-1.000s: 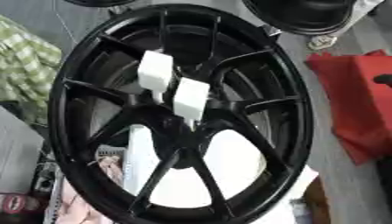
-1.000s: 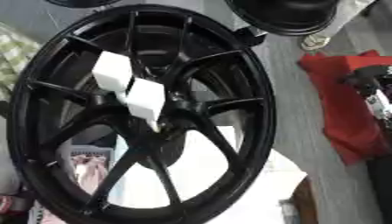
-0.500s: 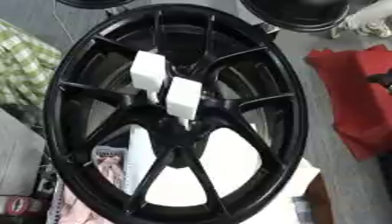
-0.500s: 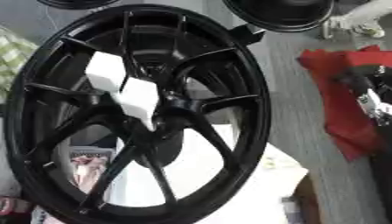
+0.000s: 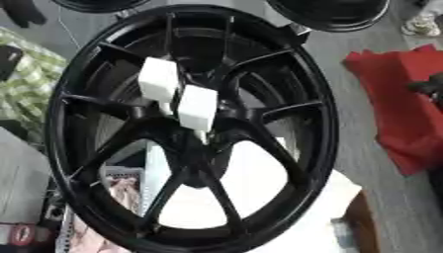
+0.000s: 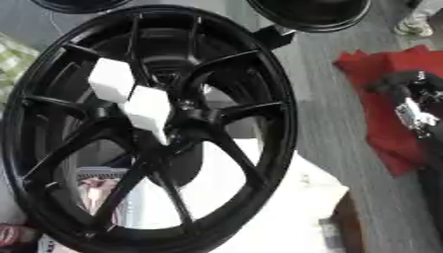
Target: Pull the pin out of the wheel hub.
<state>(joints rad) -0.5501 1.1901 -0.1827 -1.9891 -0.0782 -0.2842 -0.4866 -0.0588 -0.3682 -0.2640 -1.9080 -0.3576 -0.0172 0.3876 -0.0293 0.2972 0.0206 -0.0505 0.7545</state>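
A large black wheel hub (image 5: 325,113) stands tilted on its rim and fills most of both views. Two white blocky pins stick out of its centre: one (image 5: 197,107) right at the middle, narrowing to a thin tip that points down into the hub, and a second (image 5: 159,79) just up and left of it. My right hand (image 6: 407,99), black with silver parts, shows at the right edge of both views. It hangs over the red cloth, well away from the wheel and the pins. My left hand shows in part at the upper left edge of the left eye view.
A red cloth (image 5: 398,99) lies on the grey floor to the right. Another black wheel (image 5: 333,12) sits behind at the top. A white surface (image 5: 286,222) lies under the hub, and a green checked cloth (image 5: 26,74) is at the left.
The whole picture has shifted a little, so the camera has moved. The white pins sit in the hub as before, and my right hand stays at the right edge.
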